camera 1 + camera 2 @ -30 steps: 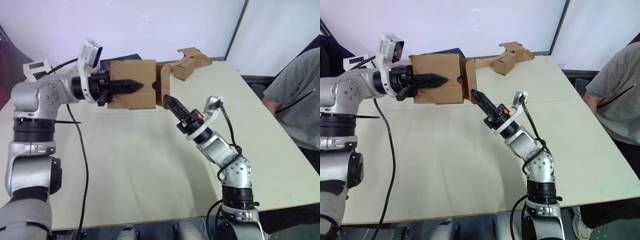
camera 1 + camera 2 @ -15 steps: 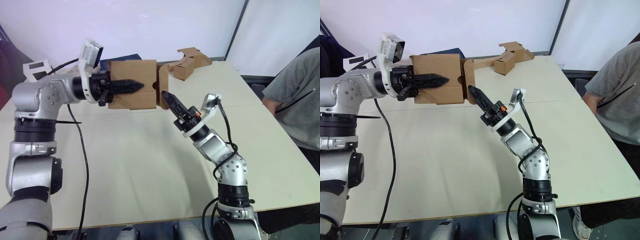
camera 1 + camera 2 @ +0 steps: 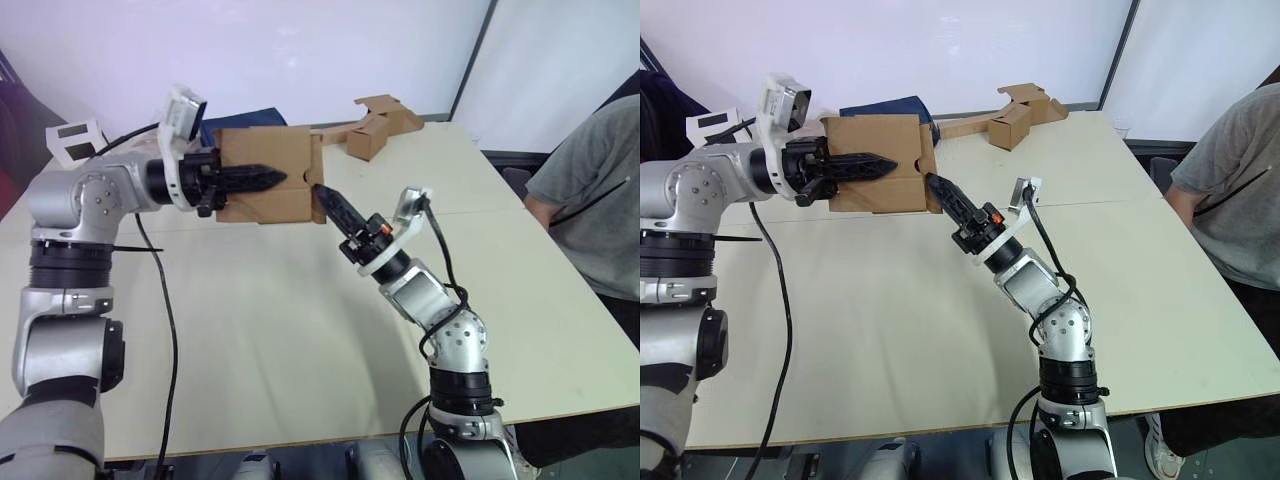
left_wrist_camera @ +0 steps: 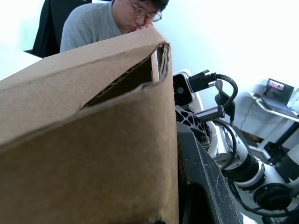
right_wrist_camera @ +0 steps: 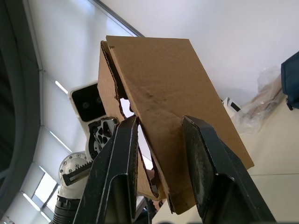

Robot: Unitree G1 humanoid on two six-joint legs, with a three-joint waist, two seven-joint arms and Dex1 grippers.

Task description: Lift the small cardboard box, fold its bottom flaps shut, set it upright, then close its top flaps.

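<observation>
The scene is bright and evenly lit; soft shadows lie on the pale table [image 3: 300, 330]. In the right wrist view, long ceiling lights [image 5: 60, 86] glow behind the small cardboard box [image 5: 168, 102]. The left wrist view is washed out at the background, and the near cardboard is a little blurred.

We look down on a pale cream desk [image 3: 250, 340] that spreads across most of the room before us. Behind it stands a plain white wall [image 3: 300, 50], split by a dark upright strip [image 3: 470, 60] with a lighter panel beyond. At the desk's far edge lie brown cardboard pieces [image 3: 375, 125] and a dark blue object [image 3: 890, 106]. A person in a grey shirt [image 3: 590, 190] sits at the right side. In the left wrist view we see a laptop [image 4: 276, 91] on a side table.
</observation>
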